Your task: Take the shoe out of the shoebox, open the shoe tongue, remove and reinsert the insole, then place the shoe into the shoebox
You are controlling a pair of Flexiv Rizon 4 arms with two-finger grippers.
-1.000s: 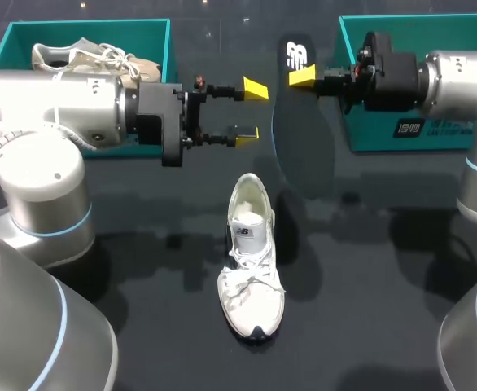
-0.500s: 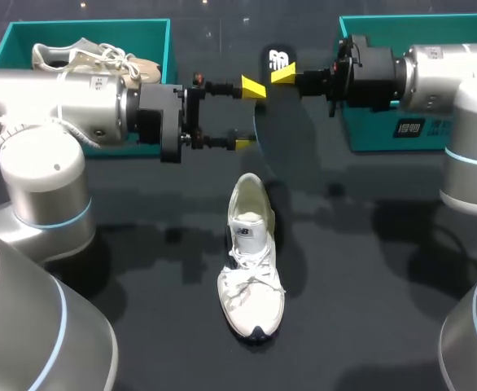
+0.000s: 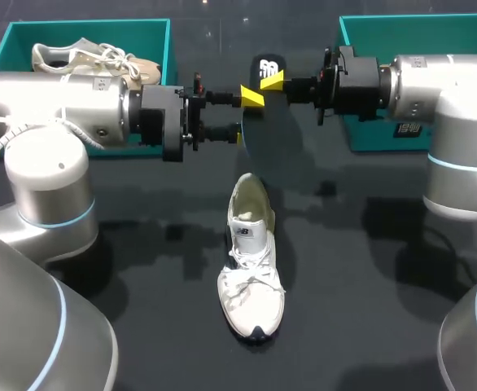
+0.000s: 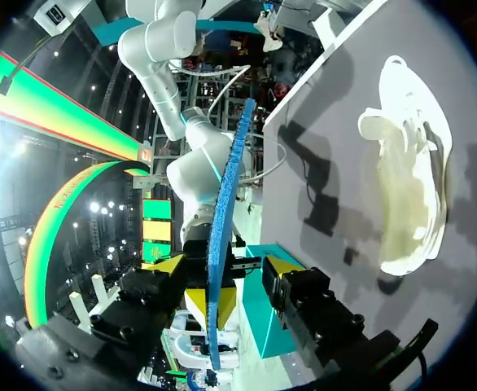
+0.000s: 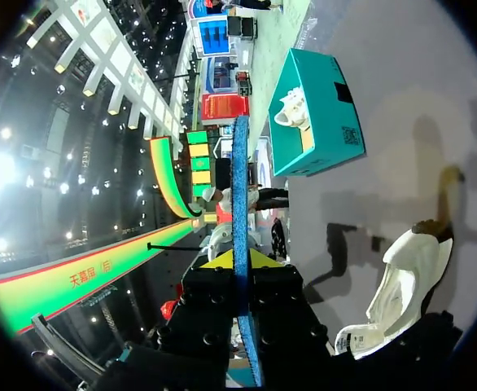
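Both horiz.: L tool [image 3: 244,116], R tool [image 3: 271,80]

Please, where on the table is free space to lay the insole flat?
Bare table lies right of the white shoe, in front of the right shoebox; a narrower patch lies between the shoe and the left arm. Crowded: beyond the shoe's heel, where the left gripper and right gripper meet at the insole.
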